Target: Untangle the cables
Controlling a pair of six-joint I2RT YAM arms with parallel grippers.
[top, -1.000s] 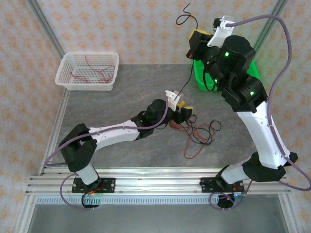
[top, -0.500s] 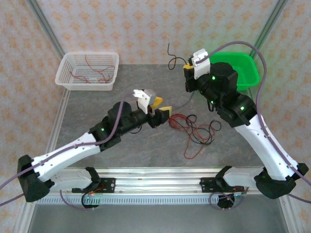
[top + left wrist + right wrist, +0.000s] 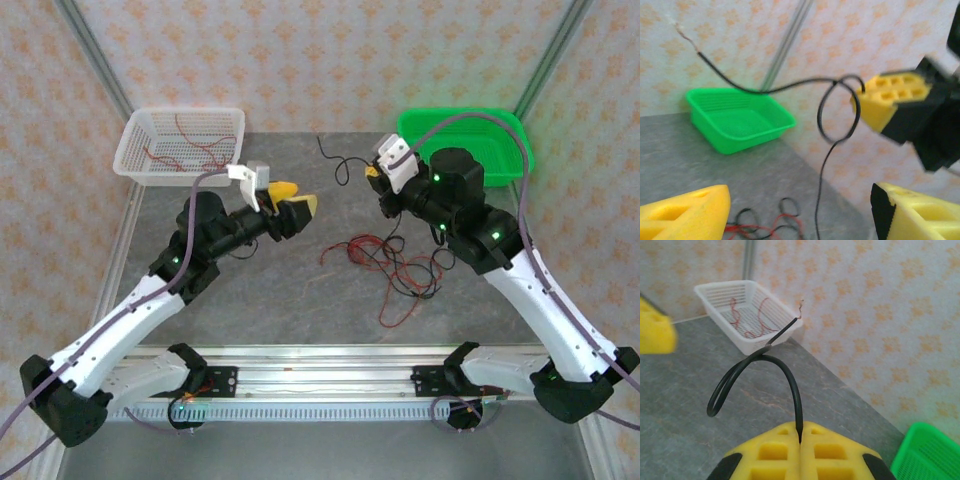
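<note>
Left gripper jaws apart over the tabletop; right gripper pinches a black cable in the air; tangled cables lie beneath it.

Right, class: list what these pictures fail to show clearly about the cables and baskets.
- Top view: snarl strands too thin to tell which crosses which.
- Left wrist view: snarl cut off by the bottom edge.
- Right wrist view: green basket cut off by the corner; black wire hidden past the jaws.
- Top view: red wires in white basket too small to count.
</note>
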